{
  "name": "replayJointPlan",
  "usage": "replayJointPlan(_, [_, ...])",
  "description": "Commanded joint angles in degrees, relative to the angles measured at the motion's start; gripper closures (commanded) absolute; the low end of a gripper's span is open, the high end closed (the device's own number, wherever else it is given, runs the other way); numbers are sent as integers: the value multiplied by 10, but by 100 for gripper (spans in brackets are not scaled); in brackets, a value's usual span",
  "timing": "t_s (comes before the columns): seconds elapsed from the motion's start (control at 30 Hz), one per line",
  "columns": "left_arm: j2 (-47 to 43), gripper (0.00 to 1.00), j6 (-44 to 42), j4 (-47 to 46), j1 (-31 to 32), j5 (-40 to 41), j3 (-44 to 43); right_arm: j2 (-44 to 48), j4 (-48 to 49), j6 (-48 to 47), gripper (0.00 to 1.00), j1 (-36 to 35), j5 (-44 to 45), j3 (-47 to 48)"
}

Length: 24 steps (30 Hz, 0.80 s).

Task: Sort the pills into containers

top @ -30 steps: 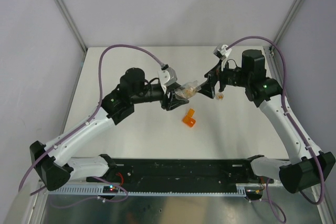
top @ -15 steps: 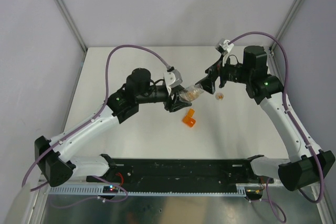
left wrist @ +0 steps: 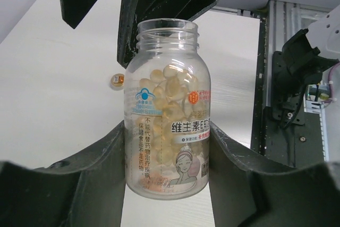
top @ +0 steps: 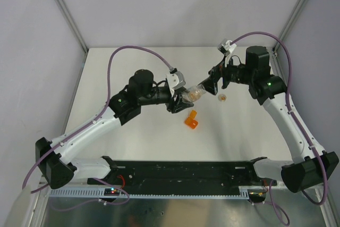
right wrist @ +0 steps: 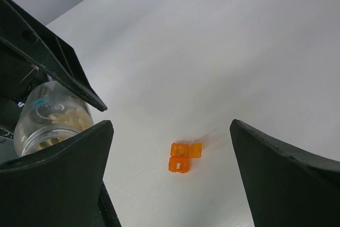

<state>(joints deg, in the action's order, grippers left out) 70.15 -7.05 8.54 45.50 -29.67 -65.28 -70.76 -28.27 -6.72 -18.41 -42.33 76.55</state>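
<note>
My left gripper [top: 182, 101] [left wrist: 167, 131] is shut on a clear labelled bottle [top: 193, 94] [left wrist: 167, 126], gripped low on its body. The bottle has no cap and is about half full of pale yellow pills [left wrist: 167, 86]. Its open mouth points at my right gripper [top: 210, 87] [right wrist: 170, 126], which stands wide open just beyond it, holding nothing. The bottle [right wrist: 50, 118] shows at the left of the right wrist view. The orange two-cell container [top: 190, 120] [right wrist: 180, 158] lies on the table below both grippers, one cell's lid flipped open.
A small tan cap [top: 223, 98] [left wrist: 117, 81] lies on the white table [top: 133, 142] just right of the grippers. The metal frame rail [left wrist: 268, 78] runs along the table's near edge. Grey walls close in the back and sides.
My left arm has carried the bottle a little to the right, closer to the right gripper. The right gripper has shifted slightly up and back. Over the last half second, nothing has moved.
</note>
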Motion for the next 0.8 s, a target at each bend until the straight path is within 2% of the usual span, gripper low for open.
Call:
replayJointPlan(0.0, [16,100,-21,-9,-6,74,-5,3,-10,6,1,-17,-41,38])
replayJointPlan(0.77, [48,100,-47,-3,0,98,-4,0,-29,2,1,-20,-32,50])
